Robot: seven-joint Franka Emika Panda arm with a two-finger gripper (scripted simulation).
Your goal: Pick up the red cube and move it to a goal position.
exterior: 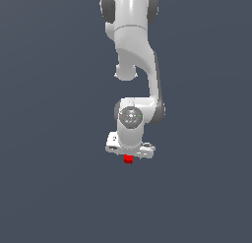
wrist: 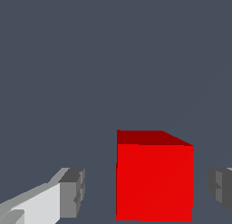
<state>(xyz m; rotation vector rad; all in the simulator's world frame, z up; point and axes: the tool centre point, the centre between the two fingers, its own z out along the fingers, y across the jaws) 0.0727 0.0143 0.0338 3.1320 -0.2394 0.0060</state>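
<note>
The red cube (exterior: pixel 128 159) (wrist: pixel 154 177) is a small bright red block on the flat grey ground. In the exterior view it shows just under the white hand of the arm. My gripper (exterior: pixel 130 154) (wrist: pixel 146 191) is lowered over it and is open. In the wrist view the cube stands between the two grey fingertips (wrist: pixel 72 191), with a gap on each side. The cube sits closer to one finger than the other. Neither finger touches it. In the exterior view the fingers themselves are hidden behind the hand.
The white arm (exterior: pixel 133 50) reaches down from the top of the exterior view. The grey ground (exterior: pixel 59 188) spreads flat all around with no other object in sight.
</note>
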